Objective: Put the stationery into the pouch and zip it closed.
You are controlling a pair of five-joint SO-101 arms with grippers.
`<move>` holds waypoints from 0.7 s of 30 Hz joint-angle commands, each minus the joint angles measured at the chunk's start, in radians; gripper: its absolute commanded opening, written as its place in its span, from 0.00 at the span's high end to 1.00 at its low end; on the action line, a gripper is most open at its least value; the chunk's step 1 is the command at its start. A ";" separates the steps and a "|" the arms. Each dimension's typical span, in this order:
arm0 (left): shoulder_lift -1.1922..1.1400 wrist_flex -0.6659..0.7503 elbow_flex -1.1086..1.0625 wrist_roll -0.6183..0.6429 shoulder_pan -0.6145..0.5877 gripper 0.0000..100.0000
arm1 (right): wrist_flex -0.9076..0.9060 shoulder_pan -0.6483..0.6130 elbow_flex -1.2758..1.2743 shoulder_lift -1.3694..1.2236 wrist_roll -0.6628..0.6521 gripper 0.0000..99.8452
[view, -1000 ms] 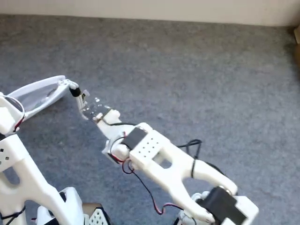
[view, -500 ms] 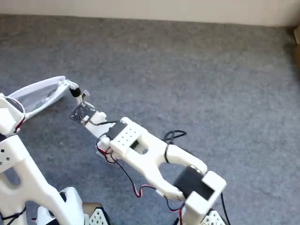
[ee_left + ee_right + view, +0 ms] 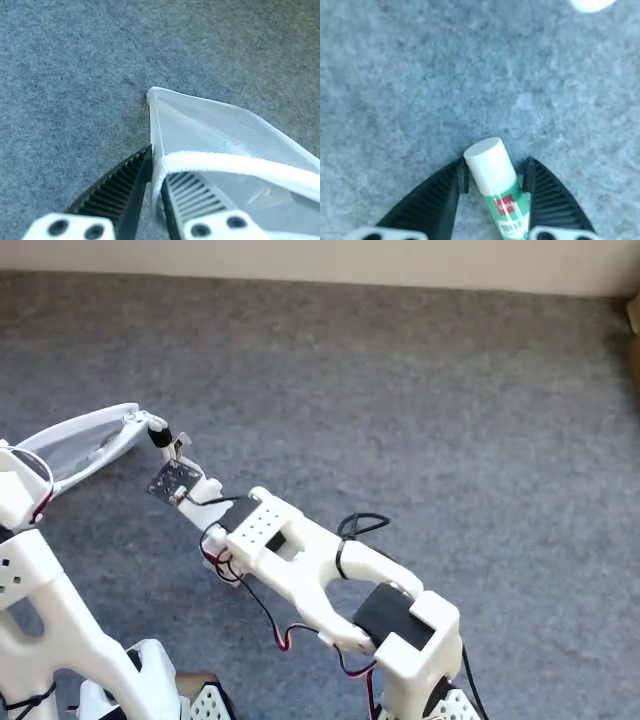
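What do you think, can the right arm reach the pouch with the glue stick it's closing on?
Probably yes: the right gripper, closing on the glue stick, sits close beside the pouch, held by the left gripper, with nothing between them.

The left tool (image 3: 154, 175) pinches the white mesh pouch's (image 3: 220, 130) edge above grey carpet (image 3: 75, 75).

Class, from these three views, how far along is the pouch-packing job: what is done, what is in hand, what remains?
Done: the left gripper grips the pouch by its edge. In hand: the right gripper is closing on a glue stick on the carpet, outside the pouch. Left: put it in and zip the pouch closed. Whether other stationery is inside cannot be told.
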State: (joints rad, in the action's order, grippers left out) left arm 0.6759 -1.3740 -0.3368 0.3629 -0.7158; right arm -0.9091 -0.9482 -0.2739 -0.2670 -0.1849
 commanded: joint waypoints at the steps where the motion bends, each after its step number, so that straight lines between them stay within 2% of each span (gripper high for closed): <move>1: 0.024 0.023 0.005 0.008 -0.010 0.99 | 0.007 -0.008 0.044 0.013 -0.012 0.96; 3: 0.024 0.021 0.005 0.008 -0.010 0.99 | 0.007 -0.008 0.044 0.019 -0.012 1.00; 9: 0.024 0.020 0.005 0.009 -0.005 0.99 | -0.050 0.005 0.050 0.022 -0.012 0.99; 14: 0.024 0.020 0.007 0.014 -0.001 0.99 | -0.166 0.045 0.058 0.028 -0.008 0.99; 21: 0.024 0.020 0.005 0.014 0.031 0.99 | -0.188 0.091 0.019 0.266 -0.011 0.99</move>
State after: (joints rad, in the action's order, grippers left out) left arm 0.6759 -1.3740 -0.3368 0.3629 -0.7158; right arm -1.0886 -0.8915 -0.2463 -0.1642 -0.1849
